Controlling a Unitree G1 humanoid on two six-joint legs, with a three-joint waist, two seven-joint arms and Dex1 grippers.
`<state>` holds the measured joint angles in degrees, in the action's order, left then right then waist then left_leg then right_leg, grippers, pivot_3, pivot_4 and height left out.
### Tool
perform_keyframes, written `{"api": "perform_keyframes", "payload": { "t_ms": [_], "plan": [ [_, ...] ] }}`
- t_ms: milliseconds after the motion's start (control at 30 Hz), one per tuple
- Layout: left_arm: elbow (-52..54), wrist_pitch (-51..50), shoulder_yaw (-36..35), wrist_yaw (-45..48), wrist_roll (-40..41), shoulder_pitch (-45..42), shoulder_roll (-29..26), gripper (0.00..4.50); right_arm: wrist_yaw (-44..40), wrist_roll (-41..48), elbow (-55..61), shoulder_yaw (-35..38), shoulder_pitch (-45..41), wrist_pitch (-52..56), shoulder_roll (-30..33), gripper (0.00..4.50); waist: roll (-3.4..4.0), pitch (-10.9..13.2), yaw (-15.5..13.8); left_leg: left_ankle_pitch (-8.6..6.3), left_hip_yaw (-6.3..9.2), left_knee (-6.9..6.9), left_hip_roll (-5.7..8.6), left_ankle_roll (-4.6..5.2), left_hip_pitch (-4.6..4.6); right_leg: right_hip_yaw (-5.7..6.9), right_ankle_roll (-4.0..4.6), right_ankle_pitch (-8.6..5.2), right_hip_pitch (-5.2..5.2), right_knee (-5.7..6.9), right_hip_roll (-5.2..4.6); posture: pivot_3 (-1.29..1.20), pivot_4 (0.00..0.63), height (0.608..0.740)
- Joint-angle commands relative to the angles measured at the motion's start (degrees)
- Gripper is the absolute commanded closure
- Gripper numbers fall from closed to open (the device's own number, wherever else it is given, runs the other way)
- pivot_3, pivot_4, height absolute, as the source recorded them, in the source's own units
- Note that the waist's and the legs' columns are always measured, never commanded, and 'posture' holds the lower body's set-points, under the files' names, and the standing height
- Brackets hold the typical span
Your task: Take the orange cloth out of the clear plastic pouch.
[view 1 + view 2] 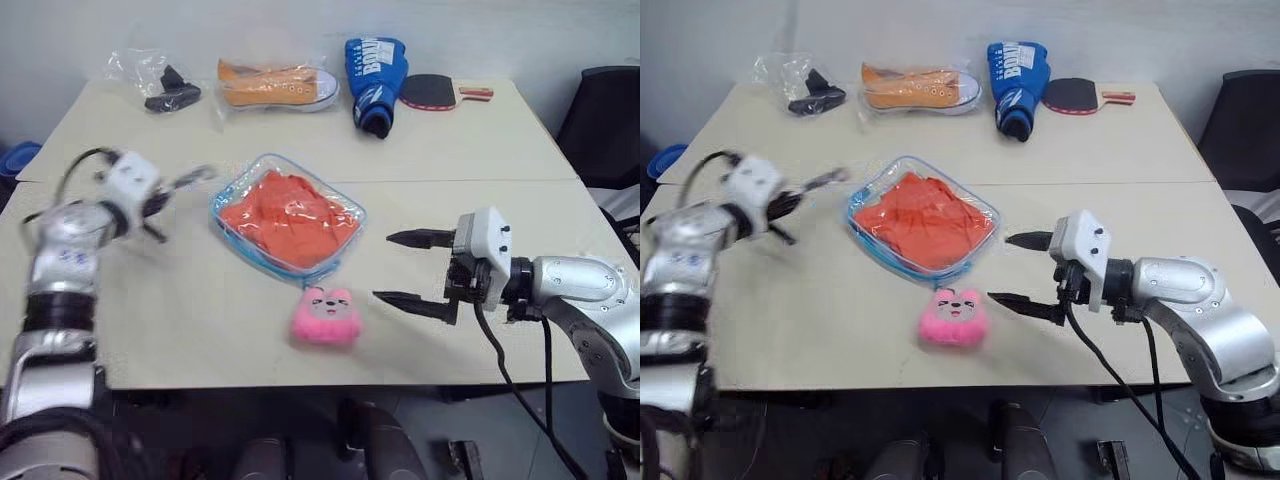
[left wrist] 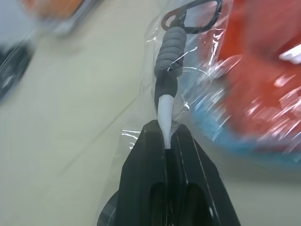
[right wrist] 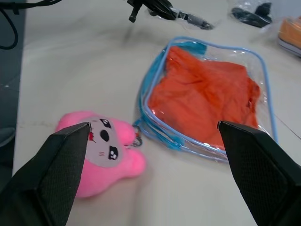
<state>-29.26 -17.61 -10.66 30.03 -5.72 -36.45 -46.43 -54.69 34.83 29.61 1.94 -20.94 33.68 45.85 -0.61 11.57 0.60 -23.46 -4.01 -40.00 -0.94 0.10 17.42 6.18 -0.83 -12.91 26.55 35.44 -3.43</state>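
The clear plastic pouch (image 1: pixel 250 240) with light blue trim lies flat in the middle of the table, and the orange cloth (image 1: pixel 290 215) is inside it. My left gripper (image 1: pixel 180 186) hovers just left of the pouch, shut on a small clear-wrapped grey lanyard (image 2: pixel 169 52) with a black clip, apart from the pouch. My right gripper (image 1: pixel 405 268) stands open to the right of the pouch, pointing at it, with nothing between its fingers. In the right wrist view, the pouch (image 3: pixel 146 113) and cloth (image 3: pixel 202 99) lie ahead of the open fingers.
A pink plush toy (image 1: pixel 326 315) sits just in front of the pouch. Along the far edge lie a thin clear bag with a black item (image 1: pixel 165 85), a wrapped orange sneaker (image 1: pixel 278 86), a blue glove (image 1: pixel 375 75) and a table-tennis paddle (image 1: pixel 435 92). A black chair (image 1: pixel 610 120) stands at the right.
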Motion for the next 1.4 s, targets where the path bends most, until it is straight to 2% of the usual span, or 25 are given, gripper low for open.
{"api": "perform_keyframes", "payload": {
  "t_ms": [33, 133, 233, 467, 600, 733, 800, 867, 900, 967, 1033, 1167, 1267, 1400],
  "plan": [
    [6.1, -5.5, -7.4, -5.8, 1.1, 6.7, -2.0, 4.47, -2.2, 1.1, -0.3, -0.9, -1.5, -0.9, -0.4, 0.00, -0.03, 0.0, -0.5, 0.00, 0.04, -0.01, 0.01, 0.01, 0.01, 0.02, 0.00, 0.00, -0.01, 0.02, -0.05, 0.00, 0.150, 0.740],
    [10.7, -9.0, -10.4, -7.2, 2.9, 12.9, -0.6, 4.47, -3.5, 0.3, -2.3, -2.3, -3.0, -1.5, -1.0, 0.00, -0.15, -0.1, -1.8, -0.02, 0.12, -0.06, 0.04, 0.04, 0.06, 0.10, 0.00, 0.00, -0.04, -0.04, -0.12, 0.00, 0.150, 0.740],
    [15.1, -11.5, -11.8, -8.3, 4.2, 16.2, 1.0, 3.77, -4.6, -0.3, -4.0, -3.0, -4.3, -1.9, -1.3, 0.00, -0.19, -0.1, -2.5, -0.05, 0.20, -0.07, 0.08, 0.10, 0.12, 0.14, 0.00, 0.00, -0.06, -0.11, -0.21, 0.00, 0.150, 0.740],
    [20.7, -16.1, -15.3, -9.1, 5.9, 21.0, 0.0, 1.65, -6.2, -0.5, -5.4, -3.0, -5.0, -2.2, -1.1, 0.00, -0.25, -0.1, -1.5, -0.06, 0.21, -0.03, 0.05, 0.07, 0.18, 0.20, -0.01, 0.00, -0.02, -0.16, -0.16, 0.00, 0.150, 0.740],
    [23.9, -19.1, -17.5, -4.9, 8.8, 24.5, -2.4, 0.44, -6.5, -0.7, -5.2, -2.2, -4.3, -2.3, -0.5, 0.00, -0.25, -0.1, -0.7, -0.06, 0.19, -0.02, 0.02, 0.02, 0.11, 0.17, 0.01, -0.01, -0.02, -0.11, -0.13, 0.00, 0.150, 0.740],
    [28.7, -17.4, -22.6, 8.0, 15.3, 30.5, -8.5, 0.44, -6.2, -0.8, -4.8, -0.7, -2.6, -2.3, 0.5, 0.00, -0.26, -0.1, -0.6, -0.08, 0.20, -0.02, -0.01, -0.02, 0.09, 0.17, 0.07, -0.04, 0.00, -0.22, -0.14, 0.00, 0.150, 0.740],
    [33.9, -8.4, -23.2, 20.7, 18.3, 36.4, -12.2, 0.44, -5.9, -1.0, -4.6, 0.1, -1.5, -2.5, 0.9, 0.00, -0.24, -0.1, -0.5, -0.09, 0.21, 0.00, -0.03, -0.04, 0.12, 0.18, 0.09, -0.05, 0.02, -0.32, -0.13, 0.00, 0.150, 0.740],
    [37.0, -2.2, -23.3, 28.6, 20.6, 39.4, -14.4, 0.44, -5.7, -1.1, -4.3, 0.6, -0.7, -2.6, 1.0, 0.00, -0.21, -0.1, -0.6, -0.11, 0.20, 0.00, -0.03, -0.06, 0.16, 0.18, 0.11, -0.07, 0.06, -0.38, -0.15, 0.00, 0.150, 0.740],
    [36.7, -0.9, -21.7, 30.8, 21.1, 38.4, -16.2, 0.44, -5.6, -1.1, -4.2, 0.8, -0.4, -2.6, 1.0, 0.00, -0.14, -0.1, -0.8, -0.11, 0.21, 0.00, -0.03, -0.07, 0.16, 0.18, 0.12, -0.07, 0.06, -0.41, -0.17, 0.00, 0.150, 0.740],
    [31.0, 7.3, -11.4, 31.0, 15.6, 28.8, -19.2, 0.44, -5.1, -1.0, -3.7, 1.1, 0.1, -2.4, 0.9, 0.00, -0.06, 0.0, -1.7, -0.11, 0.25, -0.02, 0.00, -0.05, 0.15, 0.20, 0.13, -0.08, 0.01, -0.42, -0.20, 0.00, 0.150, 0.740],
    [24.7, 16.3, -1.9, 32.0, 9.6, 19.3, -19.5, 0.44, -4.6, -1.1, -3.4, 1.2, 0.3, -2.4, 0.7, 0.00, -0.03, 0.0, -2.3, -0.07, 0.29, -0.02, 0.03, -0.06, 0.12, 0.27, 0.17, -0.06, -0.08, -0.38, -0.18, 0.00, 0.150, 0.740],
    [5.3, 33.9, 14.1, 31.0, -2.7, -2.4, -12.0, 0.44, -2.9, -1.4, -2.3, 1.7, 0.9, -2.3, 0.2, 0.00, 0.07, 0.0, -2.1, -0.06, 0.00, 0.06, -0.01, 0.00, 0.07, 0.21, 0.18, 0.01, -0.10, -0.29, -0.12, 0.00, 0.150, 0.740],
    [-8.3, 43.2, 19.9, 27.6, -8.1, -13.9, -5.9, 0.44, -1.6, -1.0, -0.7, 2.4, 1.7, -1.6, 0.3, 0.00, 0.00, -0.1, -2.0, 0.02, -0.09, 0.02, 0.01, 0.02, 0.28, 0.28, 0.10, 0.07, 0.05, -0.07, -0.06, 0.00, 0.150, 0.740],
    [-22.9, 53.4, 27.4, 21.0, -17.0, -23.8, -1.5, 0.44, 0.8, -0.3, 1.9, 4.6, 3.7, -0.4, 0.8, 0.00, -0.19, -0.1, -1.4, -0.02, -0.41, -0.11, 0.08, 0.11, 0.88, 0.42, -0.10, 0.18, 0.54, -0.31, 0.01, 0.00, 0.150, 0.740]
  ]
}}
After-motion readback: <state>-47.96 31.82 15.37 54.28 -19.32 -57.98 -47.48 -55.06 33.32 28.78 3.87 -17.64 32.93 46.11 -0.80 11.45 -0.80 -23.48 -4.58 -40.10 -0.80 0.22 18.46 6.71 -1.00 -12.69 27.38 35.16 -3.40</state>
